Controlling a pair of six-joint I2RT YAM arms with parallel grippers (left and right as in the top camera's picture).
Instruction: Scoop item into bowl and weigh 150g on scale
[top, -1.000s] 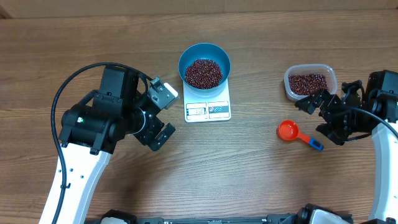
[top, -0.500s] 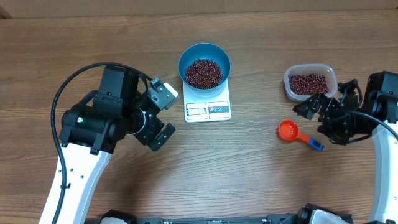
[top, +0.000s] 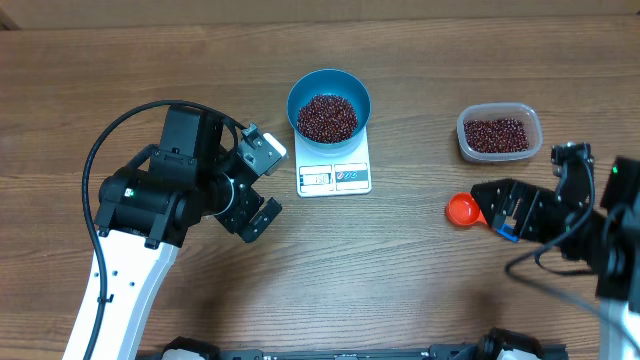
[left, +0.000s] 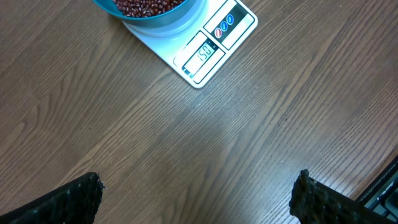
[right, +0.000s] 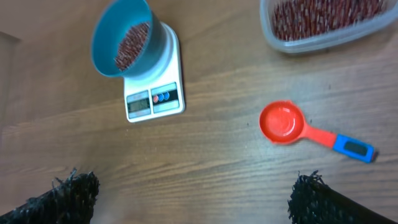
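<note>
Table: brown wood grain, carrying everything below

Left gripper: on the black and white arm, left of the scale and well apart from it; jaws spread wide, nothing between them, bare wood beneath in the left wrist view

Right gripper: well above the table just beside the scoop, above its handle in the overhead view; jaws spread wide and holding nothing. The right wrist view shows the scoop lying free between and ahead of the fingers

Scale: flat white square at the table's middle, display edge toward the robot. The display is lit, and its digits read about 150

Bowl: round, bright blue, standing on the scale's far part

Container: clear plastic, right of the scale and apart from it, with beans left inside

Scoop: orange-red cup with a blue handle end, flat on the wood near the container, cup empty

Beans: dark red-brown, heaped in the bowl

Step in hand, as judged: filling looks done or nearly so, with the weight being checked. Next move: confirm the reading. If it is short, the right gripper must close on the scoop's handle, dip into the container and tip a little more into the bowl
</note>
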